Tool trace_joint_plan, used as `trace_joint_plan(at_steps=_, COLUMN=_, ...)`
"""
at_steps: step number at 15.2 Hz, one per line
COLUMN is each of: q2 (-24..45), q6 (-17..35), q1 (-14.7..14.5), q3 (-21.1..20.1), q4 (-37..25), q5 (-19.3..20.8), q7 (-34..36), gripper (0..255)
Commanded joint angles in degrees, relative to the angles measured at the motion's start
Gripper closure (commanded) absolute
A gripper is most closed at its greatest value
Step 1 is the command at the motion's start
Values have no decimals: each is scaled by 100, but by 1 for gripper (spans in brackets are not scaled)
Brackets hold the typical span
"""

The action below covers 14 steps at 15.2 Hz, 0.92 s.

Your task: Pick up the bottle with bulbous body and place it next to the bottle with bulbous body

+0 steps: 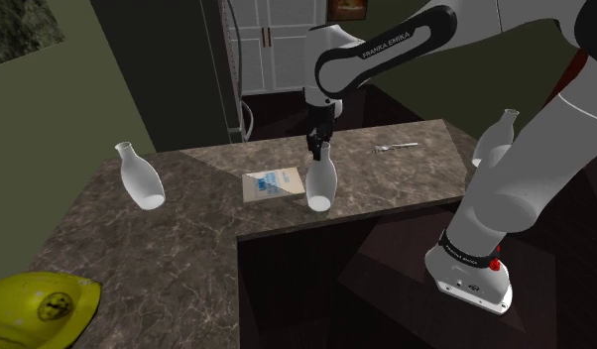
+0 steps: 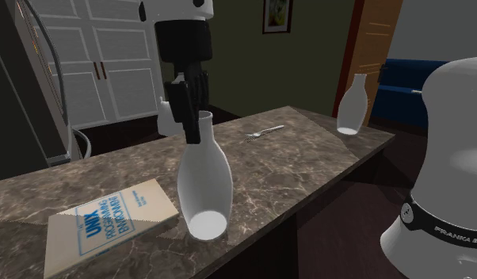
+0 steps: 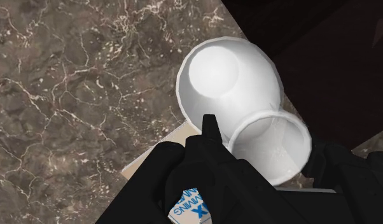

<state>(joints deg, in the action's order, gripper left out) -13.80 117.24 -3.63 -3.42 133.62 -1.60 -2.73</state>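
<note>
Nearest in the shoulder view, a yellow hard hat [image 1: 39,307] lies at the lower left corner of the dark marbled stone desk [image 1: 138,248]. Further in, at the desk's edge that faces the stand, is the white bulbous bottle with a narrow neck [image 1: 320,183], upright. The black tool [image 1: 316,149] reaches straight down onto it and grips the neck just under the mouth. In the wrist view one finger [image 3: 209,130] presses on each side of the rim. The bottle's base touches the desk. Just beside it, toward the shoulder view's left, a pale book with blue print [image 1: 274,183] lies flat. Well apart, further left, stands a second white bulbous bottle [image 1: 138,176]. Beyond these a small silver fork [image 1: 396,147] lies near the far edge. A third white bulbous bottle [image 2: 353,103] stands at the end toward the shoulder view's right, partly behind the arm there. White panelled cupboards [image 1: 272,40] stand behind the desk.
</note>
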Motion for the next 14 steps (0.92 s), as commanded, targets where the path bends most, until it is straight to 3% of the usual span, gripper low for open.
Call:
trace_joint_plan(at_steps=1, q2=-45, q6=-146, q1=0, q3=1, q4=-102, q5=-1, q7=2, gripper=255)
trace_joint_plan(at_steps=14, q2=-283, q6=-1171, q1=4, q3=17, q4=-889, q5=1, q7=6, gripper=255)
